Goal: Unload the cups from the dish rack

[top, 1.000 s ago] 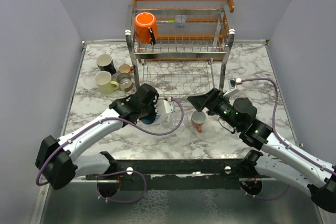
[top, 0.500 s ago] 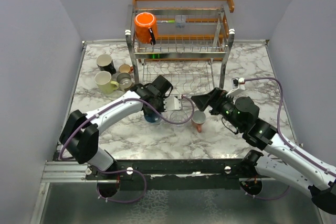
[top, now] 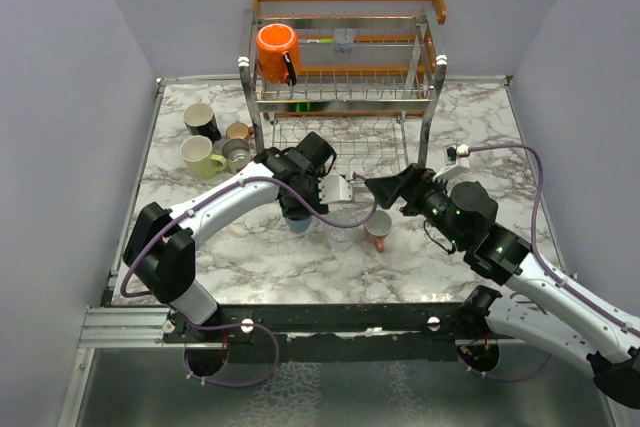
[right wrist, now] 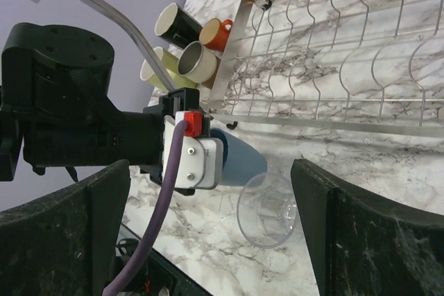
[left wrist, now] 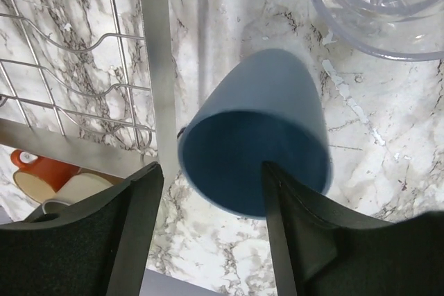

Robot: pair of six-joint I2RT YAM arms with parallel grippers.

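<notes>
The dish rack (top: 345,57) stands at the back with a bright orange cup (top: 275,47) and a clear glass (top: 344,40) on its upper tier. My left gripper (top: 300,205) (left wrist: 211,171) is open over a light blue cup (top: 297,221) (left wrist: 257,102) that stands on the marble by the rack's leg (left wrist: 156,53). One finger stays clear of its rim and the other is over its open mouth. Another clear glass (top: 343,232) (right wrist: 270,202) and a pink cup (top: 378,230) stand beside it. My right gripper (top: 385,187) (right wrist: 208,171) is open and holds nothing.
Four cups are grouped on the left of the table: black (top: 201,119), small orange-red (top: 238,131), pale yellow (top: 200,156) and grey (top: 237,154). The rack's lower wire tier (right wrist: 347,46) lies just beyond both grippers. Grey walls enclose the marble table (top: 480,147).
My left arm has carried the light blue cup right, toward the rack's front leg, and its jaws have opened off it. My right gripper has crept slightly towards the rack.
</notes>
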